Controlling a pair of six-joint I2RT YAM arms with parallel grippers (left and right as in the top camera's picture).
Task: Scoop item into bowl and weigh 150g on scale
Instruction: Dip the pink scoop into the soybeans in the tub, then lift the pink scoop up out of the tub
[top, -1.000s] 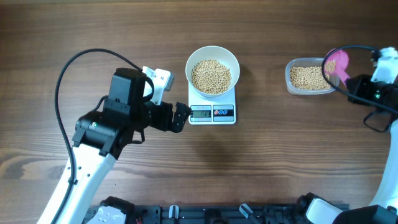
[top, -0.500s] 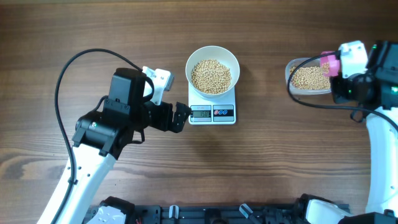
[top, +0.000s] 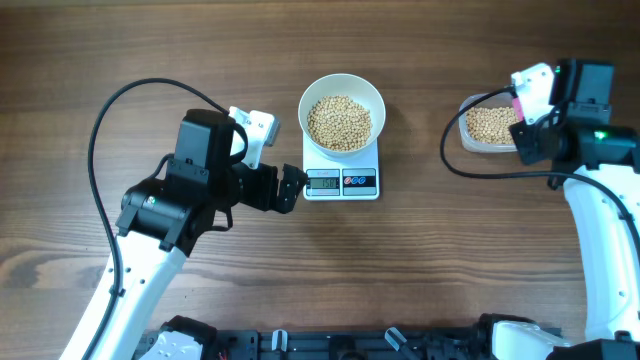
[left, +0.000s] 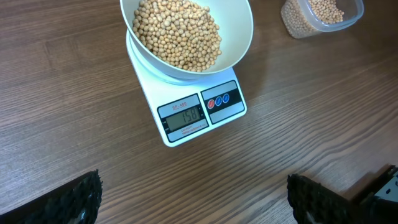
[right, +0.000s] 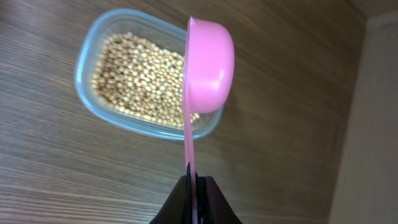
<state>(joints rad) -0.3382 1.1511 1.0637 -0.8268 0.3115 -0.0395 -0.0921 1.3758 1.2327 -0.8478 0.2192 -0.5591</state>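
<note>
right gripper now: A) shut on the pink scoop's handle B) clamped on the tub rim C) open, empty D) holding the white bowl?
A: the right wrist view shows the right gripper shut on the thin handle of the pink scoop, its cup beside the clear tub of beans.

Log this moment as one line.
left gripper: open, empty, beside scale | right gripper: shut on pink scoop, at tub | bowl: on scale, holds beans
</note>
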